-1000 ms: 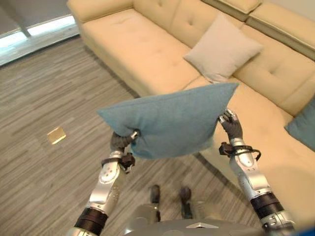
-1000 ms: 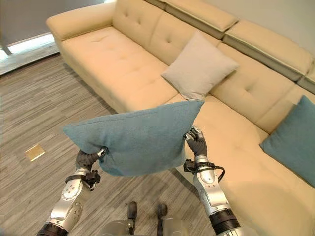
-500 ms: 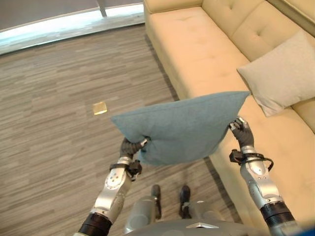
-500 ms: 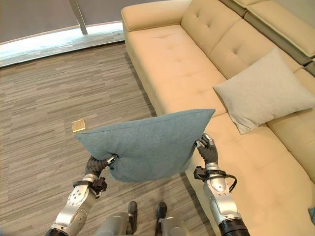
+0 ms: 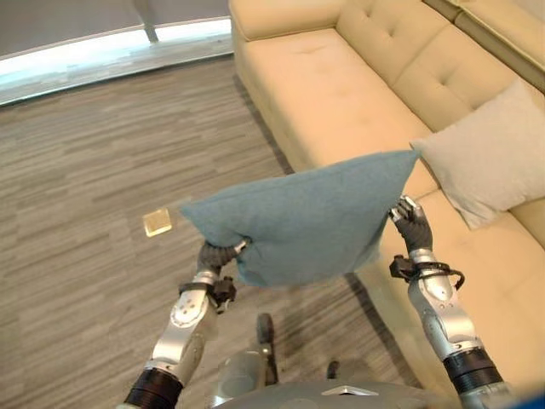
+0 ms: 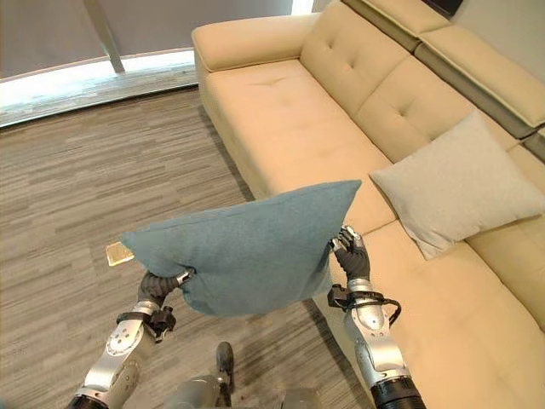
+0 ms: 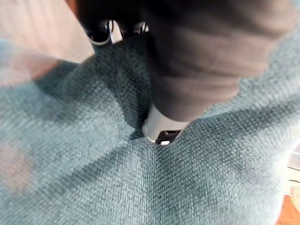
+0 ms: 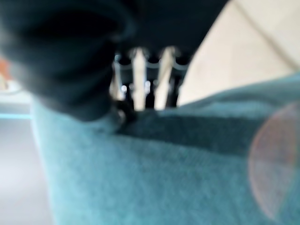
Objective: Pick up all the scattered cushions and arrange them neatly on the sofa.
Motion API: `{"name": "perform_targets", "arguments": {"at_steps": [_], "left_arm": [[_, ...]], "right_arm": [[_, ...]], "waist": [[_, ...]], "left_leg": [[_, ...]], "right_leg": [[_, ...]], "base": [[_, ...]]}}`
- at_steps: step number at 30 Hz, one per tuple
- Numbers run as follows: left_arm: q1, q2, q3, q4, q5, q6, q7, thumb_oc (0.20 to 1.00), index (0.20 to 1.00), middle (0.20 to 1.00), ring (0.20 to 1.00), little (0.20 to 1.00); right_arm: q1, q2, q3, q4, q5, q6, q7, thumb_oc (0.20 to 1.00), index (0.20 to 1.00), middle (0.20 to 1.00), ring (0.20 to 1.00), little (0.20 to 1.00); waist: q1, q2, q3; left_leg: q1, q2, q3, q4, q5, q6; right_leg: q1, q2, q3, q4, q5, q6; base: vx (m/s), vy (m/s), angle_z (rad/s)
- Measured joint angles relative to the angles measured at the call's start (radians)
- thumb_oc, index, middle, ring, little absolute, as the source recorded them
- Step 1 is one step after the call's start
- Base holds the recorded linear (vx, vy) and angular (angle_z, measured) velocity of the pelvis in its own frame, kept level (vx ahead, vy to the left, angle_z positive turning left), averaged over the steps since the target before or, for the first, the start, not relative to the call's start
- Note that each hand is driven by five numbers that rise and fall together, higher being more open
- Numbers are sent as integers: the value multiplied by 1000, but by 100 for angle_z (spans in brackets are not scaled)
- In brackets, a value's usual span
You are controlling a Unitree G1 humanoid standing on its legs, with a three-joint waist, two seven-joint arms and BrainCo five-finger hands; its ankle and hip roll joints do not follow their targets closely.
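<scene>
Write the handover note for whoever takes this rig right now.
Left hand: shut on the lower left corner of the teal cushion.
Right hand: shut on its right edge.
The cushion hangs in the air between both hands, over the floor at the front edge of the sofa.
Done: a beige cushion leans on the sofa back.
Left: set the teal cushion on the sofa.

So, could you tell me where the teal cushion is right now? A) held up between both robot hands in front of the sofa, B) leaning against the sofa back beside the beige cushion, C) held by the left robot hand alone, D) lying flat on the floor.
A: the teal cushion hangs above the floor, gripped at one end by the left robot hand and at the other by the right robot hand, short of the sofa.
</scene>
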Motion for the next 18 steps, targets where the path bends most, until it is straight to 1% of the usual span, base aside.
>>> {"name": "perform_targets", "arguments": {"at_steps": [1, 2, 3, 4, 5, 6, 7, 8, 9, 10, 11, 12, 13, 14, 15, 16, 17, 18], "left_arm": [[-3, -2, 1, -1, 5, -7, 2, 200, 200, 200, 200, 200], [-4, -3, 3, -1, 4, -11, 12, 200, 200, 200, 200, 200], [-6, -7, 7, -1, 4, -11, 17, 200, 200, 200, 200, 200], [-7, -10, 12, -1, 5, -12, 17, 200, 200, 200, 200, 200], [-8, -8, 15, -1, 6, -13, 17, 200, 200, 200, 200, 200], [-8, -9, 14, -1, 6, -13, 17, 200, 200, 200, 200, 200], [-7, -12, 14, -1, 6, -13, 16, 200, 200, 200, 200, 200], [-6, -29, 15, 2, 6, -14, 15, 200, 200, 200, 200, 200], [-10, -40, 17, 12, 6, -14, 16, 200, 200, 200, 200, 200], [-10, -43, 14, 13, 6, -13, 16, 200, 200, 200, 200, 200], [-9, -52, 10, 13, 6, -12, 15, 200, 200, 200, 200, 200], [-3, -53, -5, 13, 6, -11, 14, 200, 200, 200, 200, 200], [5, -51, -15, 13, 6, -8, 11, 200, 200, 200, 200, 200], [24, -59, -29, 11, 6, -7, 3, 200, 200, 200, 200, 200], [32, -71, -29, 11, 6, -7, 0, 200, 200, 200, 200, 200], [35, -73, -28, 11, 6, -7, -8, 200, 200, 200, 200, 200], [43, -77, -30, 10, 7, -7, -14, 200, 200, 200, 200, 200], [47, -80, -28, 10, 6, -7, -15, 200, 200, 200, 200, 200]], "right_arm": [[-4, -2, 0, -2, 0, 0, 0, 200, 200, 200, 200, 200], [-10, 4, 0, -6, -1, 0, 1, 200, 200, 200, 200, 200], [-10, 3, 1, -15, -5, 0, 1, 200, 200, 200, 200, 200], [-10, 2, 2, -18, -14, 0, 1, 200, 200, 200, 200, 200], [-6, -4, 3, -23, -20, 0, 3, 200, 200, 200, 200, 200], [-4, -6, 2, -21, -19, 0, 4, 200, 200, 200, 200, 200], [0, -11, 1, -21, -19, 0, 6, 200, 200, 200, 200, 200], [2, -24, 3, -21, -18, 0, 9, 200, 200, 200, 200, 200], [1, -30, 0, -18, -17, 0, 16, 200, 200, 200, 200, 200], [1, -34, -5, -12, -17, 0, 18, 200, 200, 200, 200, 200], [6, -34, -11, -6, -17, 0, 18, 200, 200, 200, 200, 200], [21, -34, -18, -5, -17, 0, 19, 200, 200, 200, 200, 200], [46, -35, -27, -3, -17, 0, 19, 200, 200, 200, 200, 200], [65, -43, -39, 15, -18, 0, 22, 200, 200, 200, 200, 200], [64, -42, -46, 31, -17, 0, 22, 200, 200, 200, 200, 200], [65, -39, -47, 40, -17, 1, 22, 200, 200, 200, 200, 200], [74, -47, -47, 38, -18, 2, 24, 200, 200, 200, 200, 200], [71, -54, -45, 34, -17, 2, 25, 200, 200, 200, 200, 200]], "waist": [[-8, 11, 4], [-8, 19, 10], [-13, 29, 17], [-16, 36, 21], [-29, 40, 26], [-41, 39, 27], [-50, 40, 26], [-64, 40, 25], [-70, 42, 27], [-77, 42, 27], [-85, 40, 27], [-93, 40, 26], [-104, 35, 18], [-96, 41, -11], [-92, 53, -18], [-92, 53, -18], [-87, 51, -21], [-71, 54, -27]], "left_leg": [[22, -2, -21, -6, -31, 15], [41, -4, -22, -16, -37, 17], [56, -3, -25, -23, -51, 14], [64, -3, -27, -25, -64, 6], [88, -11, -31, -32, -64, -16], [100, -18, -34, -35, -65, -11], [108, -21, -43, -35, -78, -14], [129, -29, -66, -31, -122, -30], [141, -33, -86, -24, -138, -36], [165, -37, -98, -22, -148, -37], [198, -41, -113, -25, -162, -50], [231, -41, -141, -22, -177, -71], [279, -45, -171, -20, -198, -99], [317, -38, -181, 5, -225, -130], [304, -25, -177, 70, -240, -155], [257, -17, -170, 192, -255, -179], [143, 6, -139, 485, -255, -209], [94, 27, -122, 577, -255, -210]], "right_leg": [[-33, 20, 13, 25, -24, -15], [-77, 39, 14, 48, -39, -23], [-119, 65, 9, 37, -46, -35], [-150, 84, 2, -1, -50, -47], [-209, 113, -23, -95, -43, -62], [-228, 124, -34, -148, -24, -72], [-250, 140, -42, -210, 0, -84], [-279, 161, -53, -343, 56, -92], [-277, 169, -56, -452, 94, -79], [-269, 170, -78, -556, 143, -87], [-262, 177, -90, -582, 173, -108], [-233, 177, -77, -587, 191, -121], [-186, 175, -73, -561, 191, -133], [-152, 179, -68, -548, 278, -211], [-139, 191, -80, -532, 264, -225], [-110, 196, -87, -539, 248, -240], [-46, 200, -82, -575, 261, -273], [-23, 213, -75, -583, 241, -292]], "base": [[436, 170, 20], [256, 57, 4], [274, 31, 2], [289, -1, 16], [277, 1, 27], [412, -28, 38], [515, -66, 46], [519, -66, 44], [517, -102, 55], [424, -98, 52], [422, -99, 66], [297, -70, 82], [397, -133, 90], [490, -203, 70], [345, -178, 42], [193, -151, 31], [97, -80, 12], [185, -115, -4]]}}
